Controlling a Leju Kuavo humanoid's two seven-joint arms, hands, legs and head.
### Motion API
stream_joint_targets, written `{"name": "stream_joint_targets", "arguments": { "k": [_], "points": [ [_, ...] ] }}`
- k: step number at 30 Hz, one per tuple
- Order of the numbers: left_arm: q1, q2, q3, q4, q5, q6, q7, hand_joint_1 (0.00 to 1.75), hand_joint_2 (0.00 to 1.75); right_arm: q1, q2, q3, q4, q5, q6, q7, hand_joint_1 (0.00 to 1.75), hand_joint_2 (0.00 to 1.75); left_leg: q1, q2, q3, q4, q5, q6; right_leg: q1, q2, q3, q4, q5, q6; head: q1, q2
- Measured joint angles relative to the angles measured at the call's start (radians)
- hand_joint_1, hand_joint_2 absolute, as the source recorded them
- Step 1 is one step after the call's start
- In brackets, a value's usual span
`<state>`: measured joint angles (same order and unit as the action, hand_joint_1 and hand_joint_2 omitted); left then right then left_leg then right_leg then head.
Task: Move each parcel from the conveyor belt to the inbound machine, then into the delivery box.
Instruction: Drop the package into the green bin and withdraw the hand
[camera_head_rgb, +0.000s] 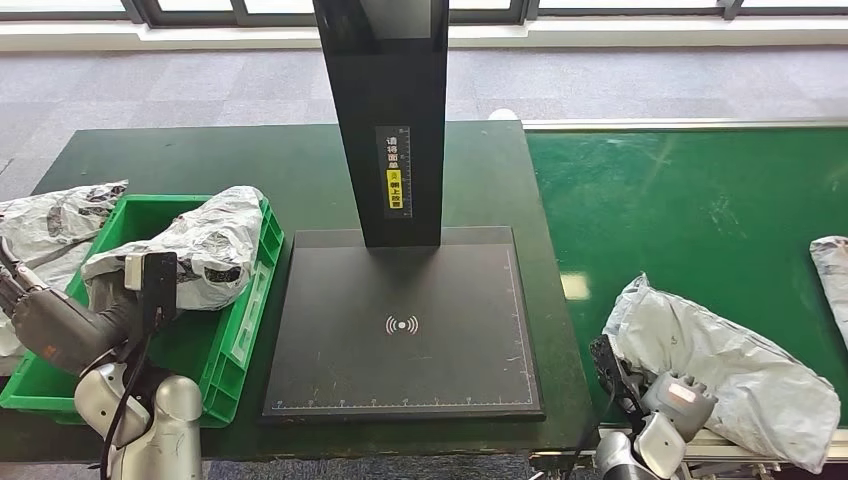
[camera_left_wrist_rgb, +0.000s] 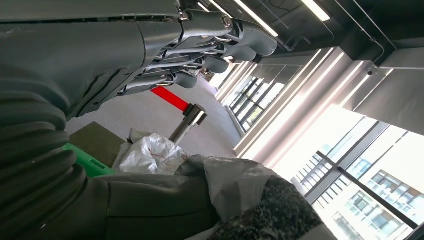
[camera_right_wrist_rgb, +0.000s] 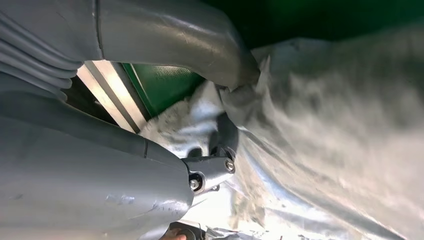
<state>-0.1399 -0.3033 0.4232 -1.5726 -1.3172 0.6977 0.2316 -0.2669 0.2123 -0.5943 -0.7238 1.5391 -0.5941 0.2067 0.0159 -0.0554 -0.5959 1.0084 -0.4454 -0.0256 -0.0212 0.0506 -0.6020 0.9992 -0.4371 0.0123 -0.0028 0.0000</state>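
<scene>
Parcel (camera_head_rgb: 715, 365) — grey plastic mailer, crumpled, lying on the green conveyor belt (camera_head_rgb: 690, 190) at its near edge, right of the inbound machine (camera_head_rgb: 400, 320). Right hand (camera_right_wrist_rgb: 215, 125) is against this parcel: in the right wrist view the thumb presses into the wrapping from one side and dark fingers (camera_right_wrist_rgb: 227, 135) dig in from the other, so the hand grips it. Second parcel (camera_head_rgb: 832, 275) at the belt's right edge, well apart. Inbound machine: black flat platform with a wireless mark, black upright column (camera_head_rgb: 385, 110) at its back. Delivery box (camera_head_rgb: 235, 330) — green crate left of the machine, holding a grey parcel in the box (camera_head_rgb: 205, 250); another bag (camera_head_rgb: 55, 225) lies beside its far left. Left hand (camera_left_wrist_rgb: 210, 50), seen in the left wrist view, has its fingers spread and holds nothing; it hangs over the crate side.
</scene>
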Motion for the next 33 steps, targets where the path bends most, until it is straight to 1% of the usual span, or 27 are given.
{"name": "stream_joint_targets", "arguments": {
  "k": [10, 12, 14, 16, 18, 21, 23, 26, 32, 33],
  "points": [
    [0.001, 0.000, 0.007, 0.000, 0.009, 0.000, -0.024, 0.00, 1.75, -0.038, -0.008, 0.000, 0.064, -0.023, -0.004, -0.039, 1.75, 0.00, 0.000, 0.000, 0.000, 0.000, 0.000, 0.000, 0.000, 0.000, 0.000, 0.000, 0.000, 0.000, 0.000, 0.000],
    [0.002, 0.000, 0.010, 0.000, 0.009, 0.000, -0.027, 0.00, 1.75, -0.043, -0.008, 0.000, 0.076, -0.055, -0.009, -0.088, 1.75, 0.00, 0.000, 0.000, 0.000, 0.000, 0.000, 0.000, 0.000, 0.000, 0.000, 0.000, 0.000, 0.000, 0.000, 0.000],
    [0.003, 0.000, 0.015, -0.001, 0.014, 0.000, -0.036, 0.00, 1.75, -0.051, -0.007, 0.000, 0.083, -0.122, -0.012, -0.191, 1.75, 0.00, 0.000, 0.000, 0.000, 0.000, 0.000, 0.000, 0.000, 0.000, 0.000, 0.000, 0.000, 0.000, 0.000, 0.000],
    [0.004, 0.000, 0.020, -0.005, 0.029, 0.000, -0.056, 0.00, 1.75, -0.061, -0.001, 0.000, 0.086, -0.197, -0.022, -0.315, 1.75, 0.00, 0.000, 0.000, 0.000, 0.000, 0.000, 0.000, 0.000, 0.000, 0.000, 0.000, 0.000, 0.000, 0.000, 0.000],
    [0.007, 0.000, 0.025, -0.015, 0.056, 0.000, -0.086, 0.00, 1.75, -0.071, 0.009, 0.000, 0.087, -0.255, -0.041, -0.412, 1.75, 0.00, 0.000, 0.000, 0.000, 0.000, 0.000, 0.000, 0.000, 0.000, 0.000, 0.000, 0.000, 0.000, 0.000, 0.000],
    [0.012, 0.000, 0.029, -0.036, 0.127, 0.000, -0.157, 0.00, 1.75, -0.078, 0.028, 0.000, 0.077, -0.337, -0.061, -0.518, 1.75, 0.00, 0.000, -0.001, 0.000, 0.000, 0.000, 0.000, 0.000, 0.000, 0.000, 0.001, 0.000, 0.000, 0.000, 0.000],
    [0.015, 0.000, 0.033, -0.052, 0.178, 0.000, -0.204, 0.00, 1.75, -0.077, 0.040, 0.000, 0.063, -0.380, -0.068, -0.561, 1.75, 0.00, 0.000, -0.001, 0.000, 0.000, 0.000, 0.000, 0.000, -0.001, 0.000, 0.001, 0.000, 0.000, 0.000, 0.000],
    [0.020, 0.001, 0.042, -0.079, 0.260, 0.001, -0.270, 0.00, 1.75, -0.075, 0.052, 0.000, 0.041, -0.426, -0.076, -0.591, 1.75, 0.00, 0.000, -0.001, 0.000, 0.000, 0.000, 0.000, 0.000, -0.001, 0.000, 0.001, 0.000, 0.000, 0.000, 0.000],
    [0.027, 0.002, 0.052, -0.108, 0.312, 0.001, -0.312, 0.00, 1.75, -0.071, 0.064, 0.000, 0.018, -0.444, -0.078, -0.600, 1.75, 0.00, 0.000, -0.001, 0.000, 0.000, 0.000, 0.000, 0.000, -0.001, 0.000, 0.000, 0.000, 0.000, 0.000, 0.000],
    [0.028, 0.002, 0.054, -0.109, 0.338, 0.001, -0.333, 0.00, 1.31, -0.070, 0.065, 0.000, 0.016, -0.449, -0.078, -0.599, 1.75, 0.00, 0.000, -0.001, 0.000, 0.000, 0.000, 0.000, 0.000, -0.001, 0.001, 0.000, 0.000, 0.000, 0.000, 0.000]
  ]
}}
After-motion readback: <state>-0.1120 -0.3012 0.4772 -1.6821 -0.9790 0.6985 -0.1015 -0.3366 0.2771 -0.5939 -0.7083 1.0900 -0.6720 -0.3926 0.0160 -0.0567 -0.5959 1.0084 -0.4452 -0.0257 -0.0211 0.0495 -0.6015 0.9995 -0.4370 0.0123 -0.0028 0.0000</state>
